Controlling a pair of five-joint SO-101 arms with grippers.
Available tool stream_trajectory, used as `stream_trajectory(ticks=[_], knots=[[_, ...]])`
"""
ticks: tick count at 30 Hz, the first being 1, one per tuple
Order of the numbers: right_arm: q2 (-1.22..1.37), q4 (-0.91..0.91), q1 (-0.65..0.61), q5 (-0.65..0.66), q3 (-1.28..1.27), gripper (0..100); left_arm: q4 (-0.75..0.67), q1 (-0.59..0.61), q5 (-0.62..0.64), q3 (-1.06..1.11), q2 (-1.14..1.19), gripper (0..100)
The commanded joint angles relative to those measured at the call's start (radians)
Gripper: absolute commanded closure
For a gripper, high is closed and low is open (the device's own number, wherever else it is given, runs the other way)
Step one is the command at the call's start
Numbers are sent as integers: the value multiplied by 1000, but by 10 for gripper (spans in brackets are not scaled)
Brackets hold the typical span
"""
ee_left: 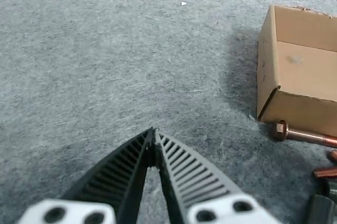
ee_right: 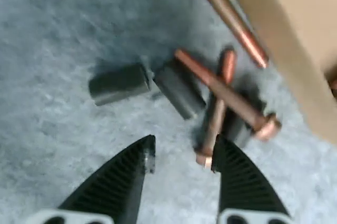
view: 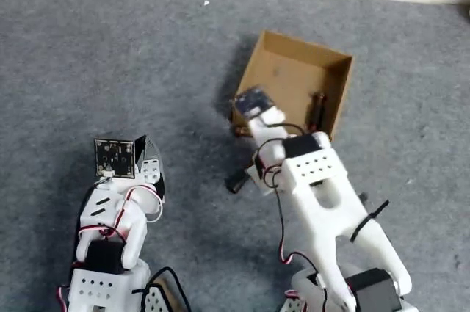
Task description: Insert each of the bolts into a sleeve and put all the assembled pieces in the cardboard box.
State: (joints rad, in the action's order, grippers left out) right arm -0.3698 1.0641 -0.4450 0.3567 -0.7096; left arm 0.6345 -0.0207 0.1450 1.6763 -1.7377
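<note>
Right pincer (ee_right: 182, 153) hangs open over the carpet (ee_right: 63, 34), a copper bolt (ee_right: 210, 129) just beside one tip, loose sleeves (ee_right: 179, 91) just ahead, cardboard box (ee_right: 284, 45) beyond. Picking up a bolt seems the step in hand; the next move calls for closing squarely on its shaft. Left pincer (ee_left: 154, 139) is closed, empty

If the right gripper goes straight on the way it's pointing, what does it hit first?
Likely the dark sleeve ahead of its open fingers, though one finger is close to a copper bolt; depth is unclear.
</note>
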Motion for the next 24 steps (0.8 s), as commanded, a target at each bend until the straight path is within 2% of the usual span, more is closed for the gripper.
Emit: stream_trajectory(ticks=[1, 4, 16, 18, 22, 24], knots=[[-38, -68, -38, 31, -2, 833, 8, 12, -9, 24, 1, 993], [4, -111, -39, 32, -2, 833, 8, 12, -9, 24, 1, 993], [449, -154, -41, 34, 156, 833, 8, 12, -9, 24, 1, 993], [466, -154, -41, 81, 159, 839, 8, 12, -9, 24, 1, 993], [464, -148, -39, 153, 160, 981, 8, 12, -9, 24, 1, 993], [456, -143, -33, 146, 160, 986, 8, 12, -9, 24, 1, 993]])
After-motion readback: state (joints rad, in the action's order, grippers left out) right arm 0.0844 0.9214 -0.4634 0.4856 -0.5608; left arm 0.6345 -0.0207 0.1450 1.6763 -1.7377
